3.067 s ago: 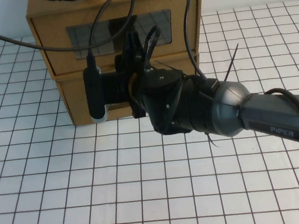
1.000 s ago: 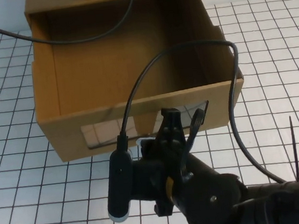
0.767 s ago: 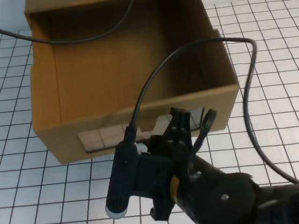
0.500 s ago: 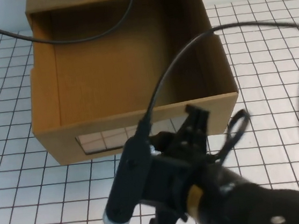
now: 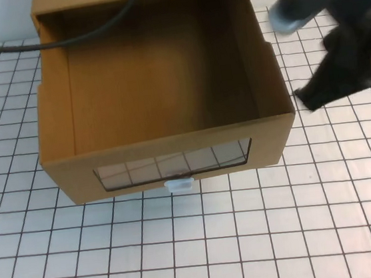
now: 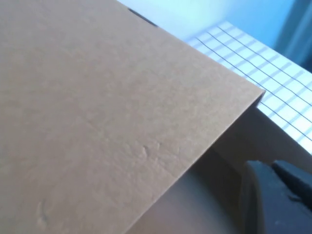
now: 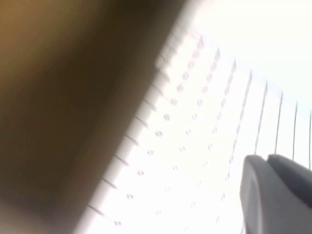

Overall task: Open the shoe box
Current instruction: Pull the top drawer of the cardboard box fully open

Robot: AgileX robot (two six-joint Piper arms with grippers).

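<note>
Shoe box mid-table, drawer out toward 6 o'clock, empty. Thin cardboard: probably light and flexes. Best hold is the white tab on its front. Right claw at 2 o'clock, clenched on nothing. Left claw close over the box top, state can't tell.

Open brown cardboard shoe box, drawer slid out, clear window in front
</note>
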